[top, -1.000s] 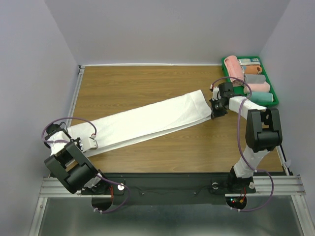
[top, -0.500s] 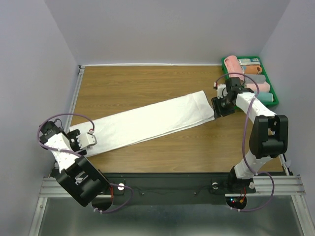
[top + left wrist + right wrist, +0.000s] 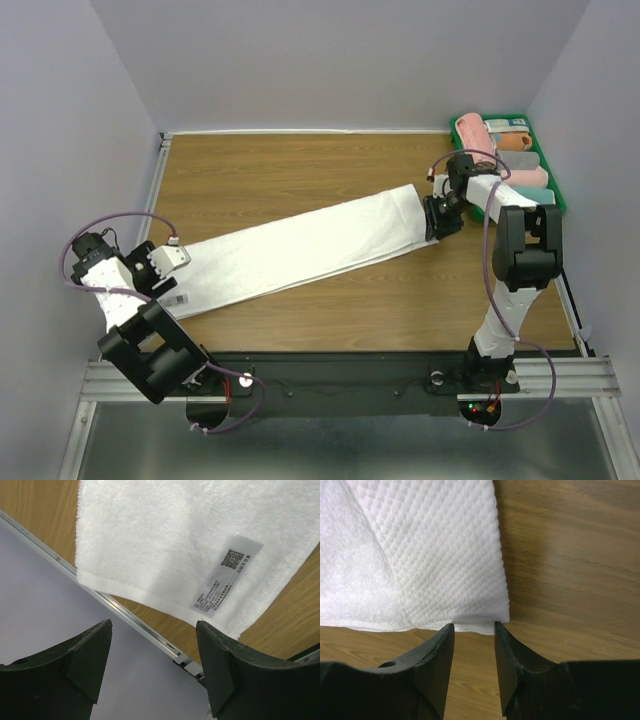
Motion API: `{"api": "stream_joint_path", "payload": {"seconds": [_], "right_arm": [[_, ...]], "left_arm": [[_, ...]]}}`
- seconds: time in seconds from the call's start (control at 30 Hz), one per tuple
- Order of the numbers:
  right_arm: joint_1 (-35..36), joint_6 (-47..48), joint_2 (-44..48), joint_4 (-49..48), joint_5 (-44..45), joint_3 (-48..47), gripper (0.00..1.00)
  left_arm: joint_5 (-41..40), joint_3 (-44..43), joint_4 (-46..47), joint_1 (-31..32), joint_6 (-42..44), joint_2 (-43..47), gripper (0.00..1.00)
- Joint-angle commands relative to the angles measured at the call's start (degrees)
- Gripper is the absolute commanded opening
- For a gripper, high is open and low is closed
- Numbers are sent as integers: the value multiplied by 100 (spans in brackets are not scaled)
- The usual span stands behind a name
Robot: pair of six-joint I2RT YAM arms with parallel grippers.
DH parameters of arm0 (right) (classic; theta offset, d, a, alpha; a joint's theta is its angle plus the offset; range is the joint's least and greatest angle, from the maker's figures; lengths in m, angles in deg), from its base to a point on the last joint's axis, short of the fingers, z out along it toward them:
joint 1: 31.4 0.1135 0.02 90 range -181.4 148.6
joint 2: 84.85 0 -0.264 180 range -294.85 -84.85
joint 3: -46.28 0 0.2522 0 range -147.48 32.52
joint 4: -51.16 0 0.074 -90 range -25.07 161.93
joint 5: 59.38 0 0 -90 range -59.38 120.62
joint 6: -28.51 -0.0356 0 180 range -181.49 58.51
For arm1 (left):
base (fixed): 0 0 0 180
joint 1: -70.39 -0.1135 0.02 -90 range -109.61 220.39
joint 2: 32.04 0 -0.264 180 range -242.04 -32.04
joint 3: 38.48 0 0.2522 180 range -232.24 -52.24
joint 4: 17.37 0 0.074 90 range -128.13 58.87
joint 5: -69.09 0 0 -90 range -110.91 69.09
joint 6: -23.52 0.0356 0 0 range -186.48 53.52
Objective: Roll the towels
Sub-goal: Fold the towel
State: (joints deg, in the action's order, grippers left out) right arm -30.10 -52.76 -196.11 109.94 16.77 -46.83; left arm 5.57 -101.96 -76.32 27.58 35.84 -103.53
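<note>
You have a wood-grain surface, flat and rectangular, edged by a metal rail on the left. Across it lies the white towel, spread flat as one long, narrow band. Its long axis runs on a diagonal, from the near-left corner up toward the far right, where the end sits close to the tray. The cloth is soft and fluffy at the left end. At the right end the right wrist view shows a fine diamond weave beside a plusher strip, with a hemmed edge.

At the far right a green plastic tray holds rolled towels, among them a pink one, an orange one and a pale green one.

Your right gripper sits at the towel's near-right corner. Its black fingers stand slightly apart with bare wood between them, and the hem lies just at their tips, not pinched. Your left gripper hovers off the near-left end, spread wide and holding nothing.

A small grey label with printed text and a square code lies on that left end near the hem.
</note>
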Motion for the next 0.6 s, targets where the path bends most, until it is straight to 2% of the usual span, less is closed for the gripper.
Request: {"api": "stream_joint_path", "payload": {"seconds": [0.0,0.1,0.23,0.33,0.4,0.57], "right_arm": [[-7,-275,17,122,119,-379,43],[-7,-337,-1,130,241,-397,44],[-24,-442,104,130,637,-388,53],[-60,-451,87,139,804,-423,56],[-69,-451,0,130,700,-458,54],[-69,-504,-238,122,331,-564,42]], "left_arm": [[244,365,168,35,-186,310,79],[226,524,265,71,-160,389,79],[243,568,283,80,-195,372,79],[261,516,291,88,-187,337,79],[305,489,300,97,-195,311,79],[332,462,300,123,-274,293,79]]}}
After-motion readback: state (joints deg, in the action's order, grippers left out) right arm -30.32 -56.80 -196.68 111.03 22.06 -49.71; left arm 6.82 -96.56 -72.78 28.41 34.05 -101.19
